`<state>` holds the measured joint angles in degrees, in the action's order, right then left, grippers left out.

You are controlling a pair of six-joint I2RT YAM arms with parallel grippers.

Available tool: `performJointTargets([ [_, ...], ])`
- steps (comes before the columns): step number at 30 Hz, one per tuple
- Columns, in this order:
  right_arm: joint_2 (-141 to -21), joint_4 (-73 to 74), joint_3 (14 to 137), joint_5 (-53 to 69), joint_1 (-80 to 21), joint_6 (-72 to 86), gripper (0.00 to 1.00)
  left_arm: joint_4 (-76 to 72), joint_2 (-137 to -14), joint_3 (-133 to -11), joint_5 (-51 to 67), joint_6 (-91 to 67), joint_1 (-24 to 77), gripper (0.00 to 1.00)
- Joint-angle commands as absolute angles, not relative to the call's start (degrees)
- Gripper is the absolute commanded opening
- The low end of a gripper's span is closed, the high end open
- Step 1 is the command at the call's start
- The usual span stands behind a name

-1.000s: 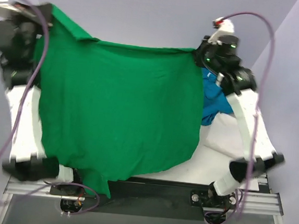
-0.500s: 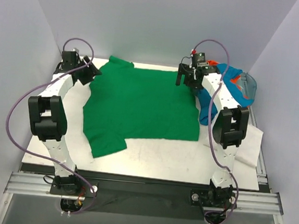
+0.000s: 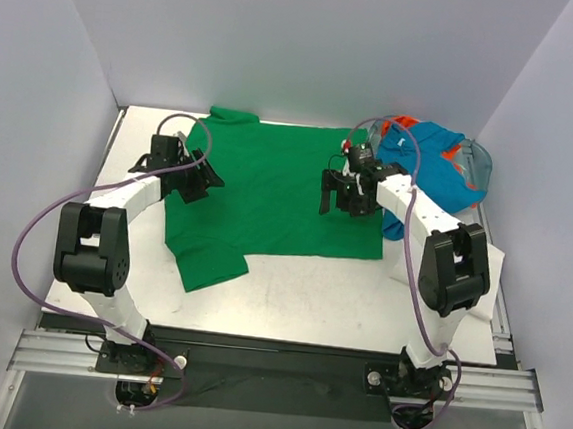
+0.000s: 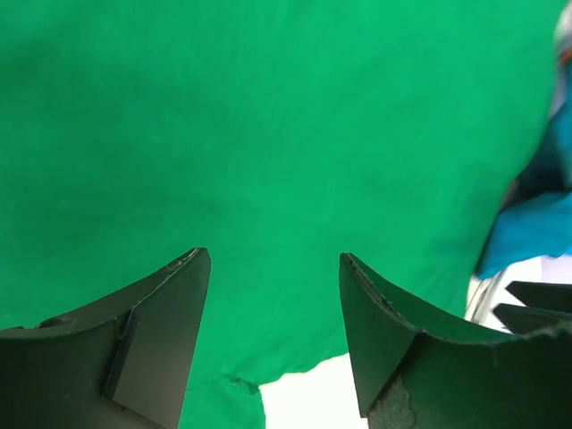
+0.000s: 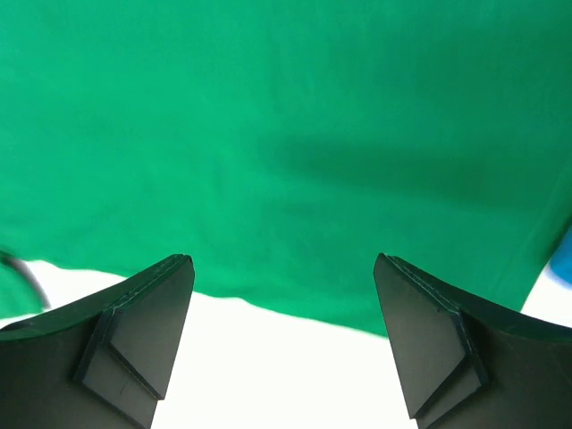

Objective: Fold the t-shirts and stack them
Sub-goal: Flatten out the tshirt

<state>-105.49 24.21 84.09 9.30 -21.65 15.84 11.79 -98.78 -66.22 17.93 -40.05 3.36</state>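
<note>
The bright green t-shirt (image 3: 269, 188) lies spread flat on the white table (image 3: 299, 306), with one sleeve (image 3: 207, 266) pointing toward the near left. My left gripper (image 3: 205, 180) hovers over its left side, open and holding nothing. My right gripper (image 3: 340, 194) hangs over its right side, also open and empty. The left wrist view shows green cloth (image 4: 268, 116) between the spread fingers (image 4: 170, 331). In the right wrist view the shirt's hem (image 5: 286, 299) runs between the fingers (image 5: 420, 340). A turquoise t-shirt (image 3: 433, 165) lies bunched at the back right, with orange-red fabric (image 3: 405, 122) showing beside it.
Grey walls close in the table on the left, back and right. A white cloth or sheet (image 3: 484, 272) hangs off the table's right edge. Purple cables (image 3: 35, 223) loop from both arms. Bare table shows along the front.
A second ago both grippers held the green shirt stretched up in the air. It now lies flat, both grippers have opened, and they have moved from the back edge inward over it.
</note>
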Motion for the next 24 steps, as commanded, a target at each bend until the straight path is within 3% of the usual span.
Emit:
performJointTargets([
  [1,-102.3,24.1,79.3,8.8,-21.4,17.7,0.85,12.7,-99.6,-65.7,18.4,-40.7,3.7,0.70],
  [17,-111.2,23.6,77.7,15.5,-24.0,18.5,0.82,15.2,-105.5,-59.2,14.2,-40.8,0.3,0.71],
  [24,-117.4,25.3,83.3,19.2,-26.0,19.9,0.82,16.2,-109.9,-64.5,13.5,-38.7,-2.2,0.71],
])
